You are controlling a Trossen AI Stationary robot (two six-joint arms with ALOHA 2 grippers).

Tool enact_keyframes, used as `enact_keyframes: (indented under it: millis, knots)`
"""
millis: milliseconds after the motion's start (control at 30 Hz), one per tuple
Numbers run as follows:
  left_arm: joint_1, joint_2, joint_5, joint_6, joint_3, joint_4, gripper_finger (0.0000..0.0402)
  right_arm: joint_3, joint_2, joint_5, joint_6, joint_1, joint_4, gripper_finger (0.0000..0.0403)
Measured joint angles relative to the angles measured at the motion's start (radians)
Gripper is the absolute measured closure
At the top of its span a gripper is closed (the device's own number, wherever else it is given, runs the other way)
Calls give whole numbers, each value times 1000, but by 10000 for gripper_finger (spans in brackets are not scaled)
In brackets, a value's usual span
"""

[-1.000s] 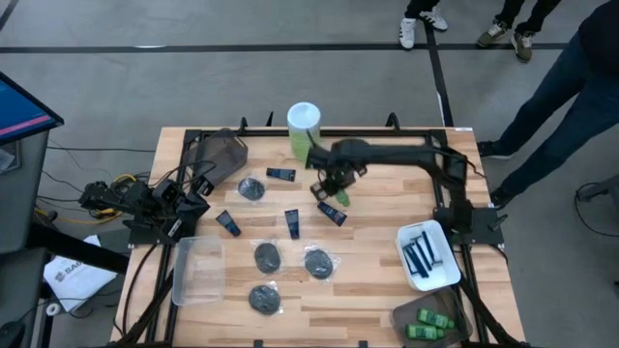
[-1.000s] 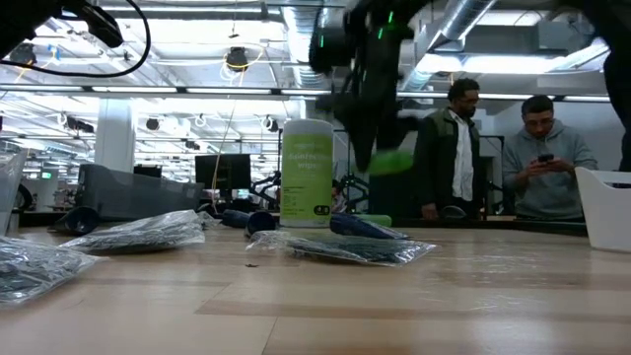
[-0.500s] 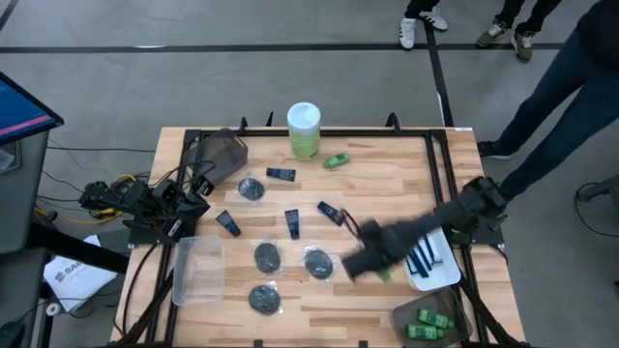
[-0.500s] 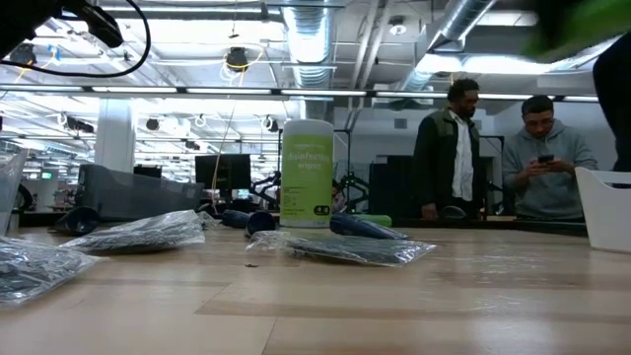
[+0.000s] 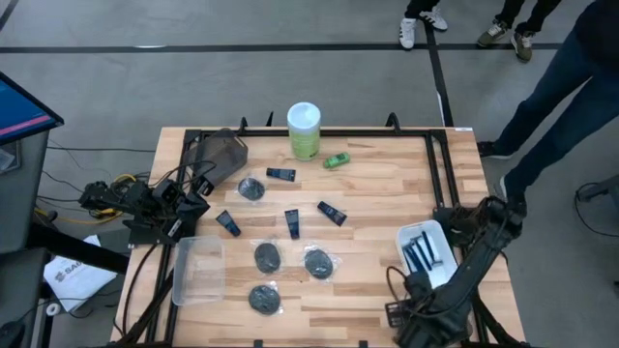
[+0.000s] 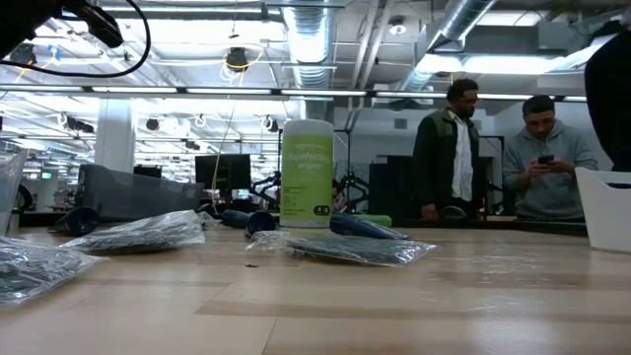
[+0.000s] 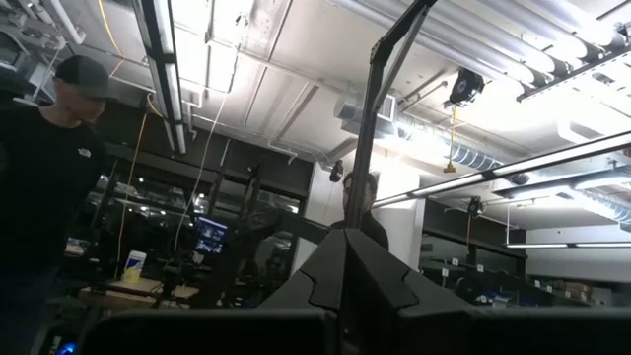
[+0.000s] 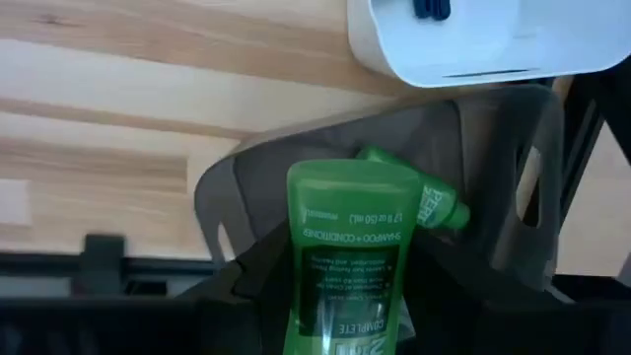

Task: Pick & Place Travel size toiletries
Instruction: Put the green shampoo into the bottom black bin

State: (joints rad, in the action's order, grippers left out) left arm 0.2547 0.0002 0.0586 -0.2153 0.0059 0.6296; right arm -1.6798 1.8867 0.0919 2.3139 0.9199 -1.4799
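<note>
My right gripper (image 8: 345, 296) hangs over the dark translucent bin (image 8: 513, 197) at the table's near right corner, shut on a small green bottle (image 8: 350, 247). Another green bottle (image 8: 434, 205) lies inside the bin. In the high view the right arm (image 5: 455, 280) covers that bin. A lone green bottle (image 5: 336, 160) lies near the canister. Several navy tubes (image 5: 292, 223) and wrapped black discs (image 5: 267, 257) lie mid-table. Blue razors (image 5: 422, 255) rest in the white tray (image 5: 437, 232). My left gripper (image 7: 345, 296) is shut, parked at the table's left edge. My right gripper pinches the green bottle's labelled body (image 8: 345, 286) between its two fingers, one on each side. The fingers come from above, pointing down, and lie across the bottle. The bottle is lifted clear over the dark bin, its broad end (image 8: 350, 182) pointing out sideways.
The tall green canister (image 5: 304, 130) stands at the far edge. A clear tray (image 5: 198, 271) sits near left and a dark bin (image 5: 221, 155) far left. People stand beyond the table's right and far sides (image 6: 540, 158).
My right arm has swung fast from beside the canister across the table to the near right corner, carrying the green bottle, and now hangs over the dark bin. The other green bottle, the tubes and the discs have stayed put.
</note>
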Motion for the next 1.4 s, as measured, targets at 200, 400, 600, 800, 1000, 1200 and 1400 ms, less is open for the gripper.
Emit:
enact_keyframes:
  millis: [200,400,600,800,1000,1200,1400]
  knots:
    - [0,0,0,0,0,0,399,0,104,31,-77,5,56,247]
    - [0,0,0,0,0,0,399,0,186,66,-184,3,83,246]
    - [0,0,0,0,0,0,399,0,196,68,-240,0,101,241]
    - [0,0,0,0,0,0,399,0,154,67,-249,0,100,195]
    - [0,0,0,0,0,0,399,0,99,58,-252,-4,77,154]
    - [0,0,0,0,0,0,399,0,-43,-215,-358,-121,42,163]
    - [0,0,0,0,0,0,399,0,-156,-303,-917,-407,20,170]
